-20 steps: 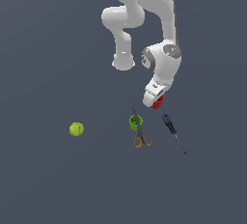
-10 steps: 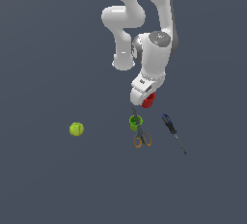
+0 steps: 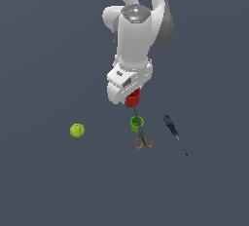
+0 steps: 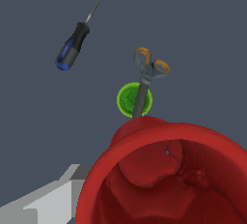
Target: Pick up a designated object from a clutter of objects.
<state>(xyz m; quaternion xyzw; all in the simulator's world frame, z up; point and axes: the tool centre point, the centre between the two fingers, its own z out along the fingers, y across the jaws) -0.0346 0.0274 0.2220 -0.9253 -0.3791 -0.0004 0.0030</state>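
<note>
— What is seen at the white gripper (image 3: 130,98)?

— A small red tapered plastic cup (image 3: 133,97) is held at the gripper's lower end, lifted clear of the dark grey surface (image 3: 44,181); the fingers themselves are mostly hidden.

— What is found below it?

— A smaller bright green cup (image 3: 137,122) is seen just under the held cup, with orange-handled scissors (image 3: 143,138) touching it, handles pointing away from the gripper.

— And to the sides?

— A blue-and-black-handled screwdriver (image 3: 173,132) lies towards the exterior view's right, apart from the scissors. A yellow-green ball (image 3: 77,130) is set well apart, towards the exterior view's left.

The arm hangs vertical, its pincer (image 3: 130,99) clamped and raised.
</note>
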